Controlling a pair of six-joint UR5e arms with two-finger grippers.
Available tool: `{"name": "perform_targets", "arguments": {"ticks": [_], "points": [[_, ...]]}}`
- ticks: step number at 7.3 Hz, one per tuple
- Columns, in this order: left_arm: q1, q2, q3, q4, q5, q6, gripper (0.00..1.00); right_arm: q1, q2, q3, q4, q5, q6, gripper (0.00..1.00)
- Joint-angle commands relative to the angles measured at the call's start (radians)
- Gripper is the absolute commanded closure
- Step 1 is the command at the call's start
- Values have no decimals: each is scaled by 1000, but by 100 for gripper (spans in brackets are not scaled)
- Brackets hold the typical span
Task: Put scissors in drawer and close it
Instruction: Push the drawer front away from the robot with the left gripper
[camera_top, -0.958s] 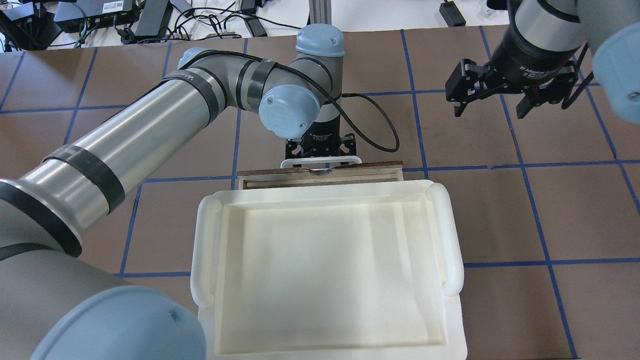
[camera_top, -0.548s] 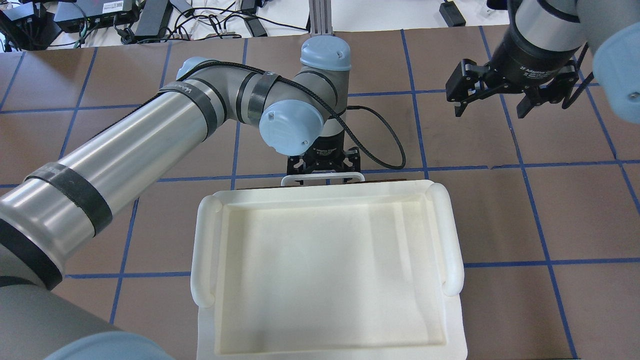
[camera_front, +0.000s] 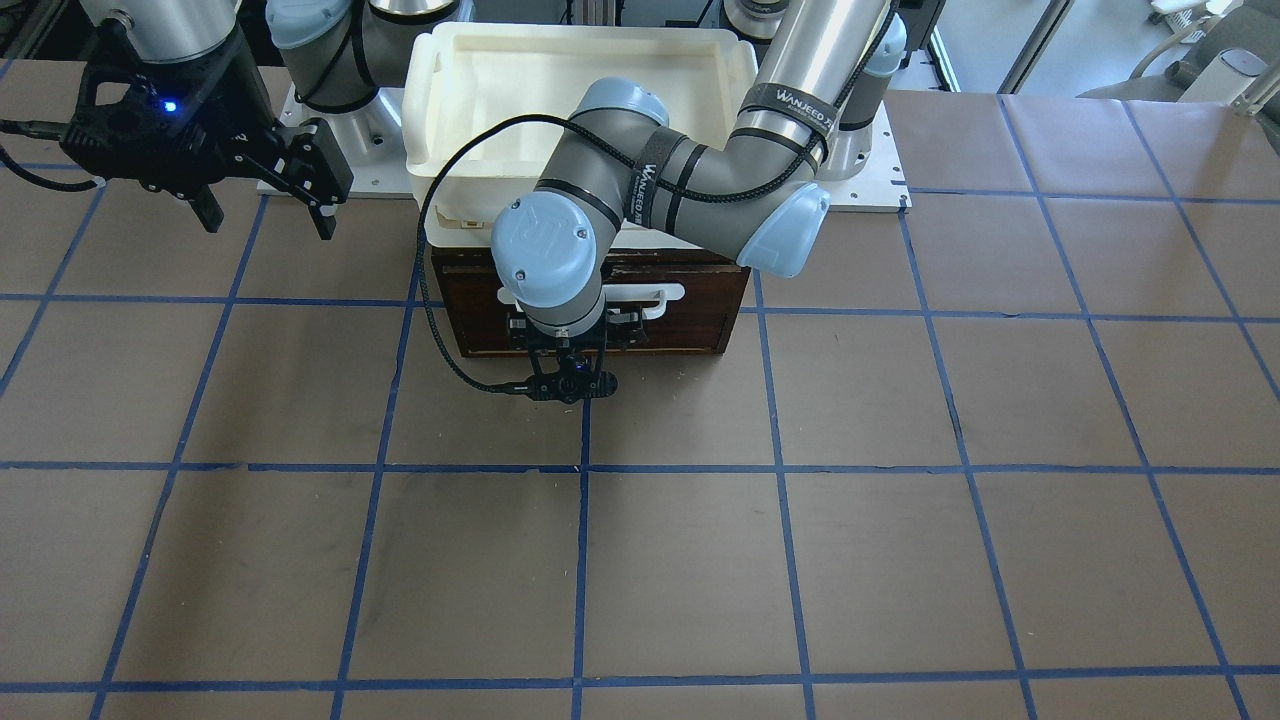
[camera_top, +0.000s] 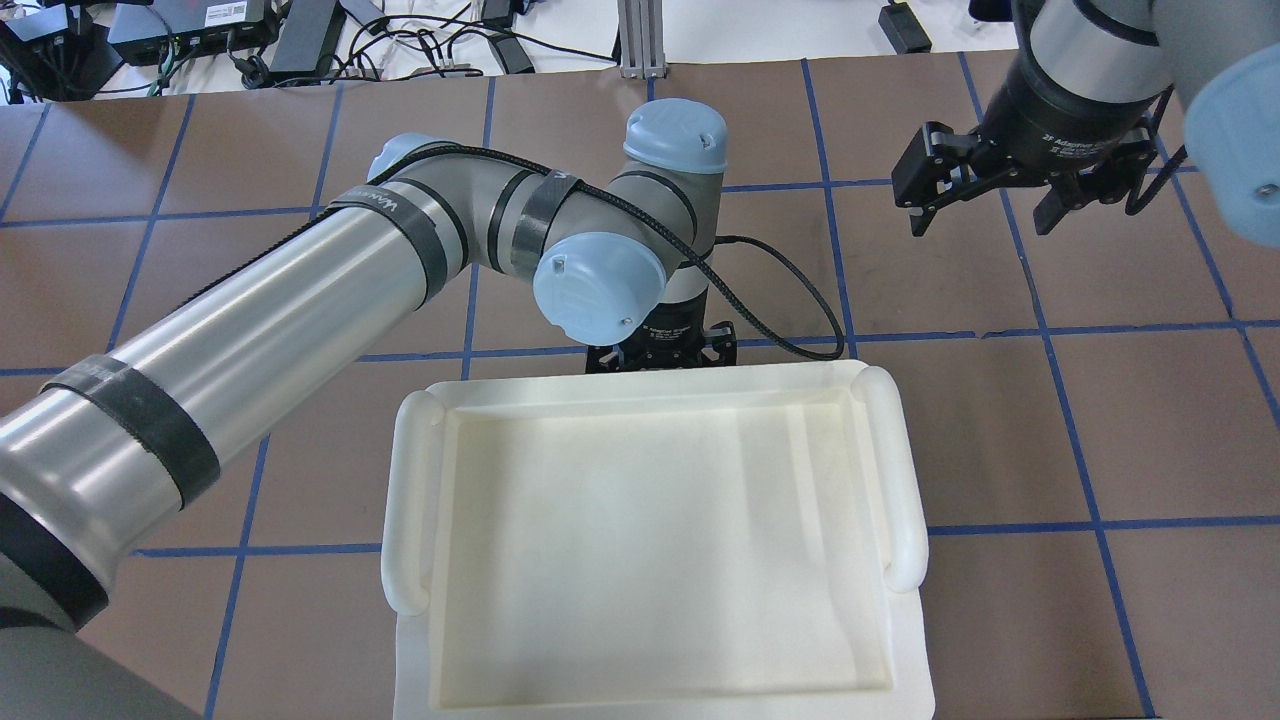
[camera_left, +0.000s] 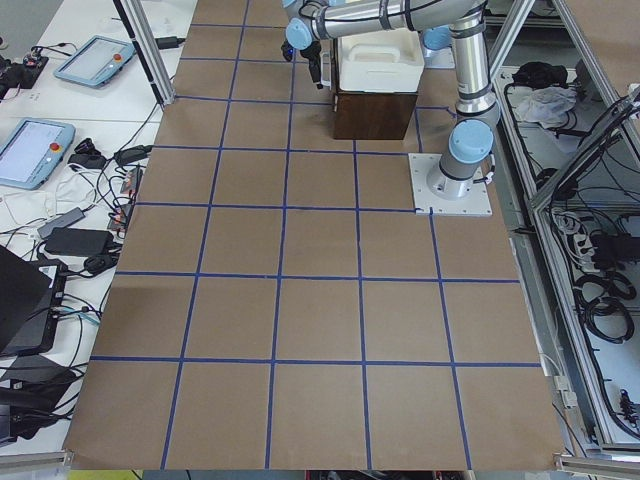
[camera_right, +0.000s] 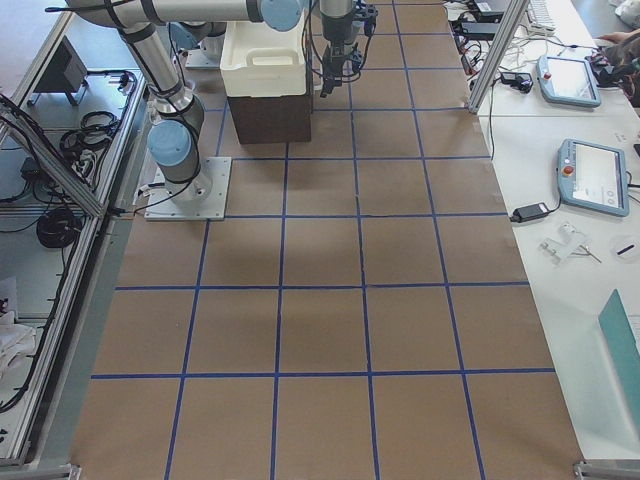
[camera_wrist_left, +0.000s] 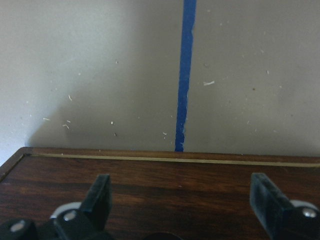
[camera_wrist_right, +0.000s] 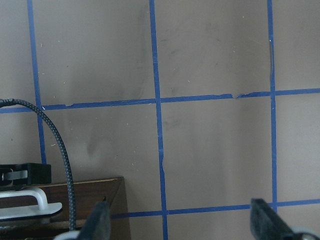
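The drawer (camera_front: 690, 325) is pushed in, its dark brown front flush under the white bin. Its white bar handle (camera_front: 662, 295) shows beside my left wrist. My left gripper (camera_front: 570, 338) is open and sits against the drawer front at the handle. In the left wrist view its fingers (camera_wrist_left: 99, 197) stand wide apart over the dark wood (camera_wrist_left: 175, 182). My right gripper (camera_top: 980, 225) is open and empty, hovering over the table to the right of the drawer. It also shows in the front view (camera_front: 268, 222). The scissors are hidden from every view.
A large white plastic bin (camera_top: 405, 500) stands on top of the drawer's cabinet and hides it from above. A black cable (camera_top: 790, 290) loops from my left wrist. The brown table carries a grid of blue tape. Electronics lie beyond the far edge (camera_top: 200, 30).
My left gripper has moved toward the robot, pushing the drawer in. The pale plywood strip and the handle seen earlier are now hidden from above by the bin. The right arm has barely moved.
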Motion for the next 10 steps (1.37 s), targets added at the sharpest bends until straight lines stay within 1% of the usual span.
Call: {"name": "perform_targets", "arguments": {"ticks": [1,4,5,7,8,9,10], "points": [[-16,7,-4,0,-1,-81,0,0,0,0,0,-2,-2,0],[-30,18,-7,-2,11,-86,0,0,0,0,0,-2,-1,0],[-17,18,-6,1,13,-76,0,0,0,0,0,-2,-1,0],[26,18,14,15,13,9,0,0,2,0,0,-17,-2,0],[55,18,34,34,13,18,0,0,2,0,0,-29,-13,0],[72,22,78,32,13,20,0,0,2,0,0,-31,-25,0],[79,47,115,19,14,20,0,-2,2,0,0,-31,-25,0]]}}
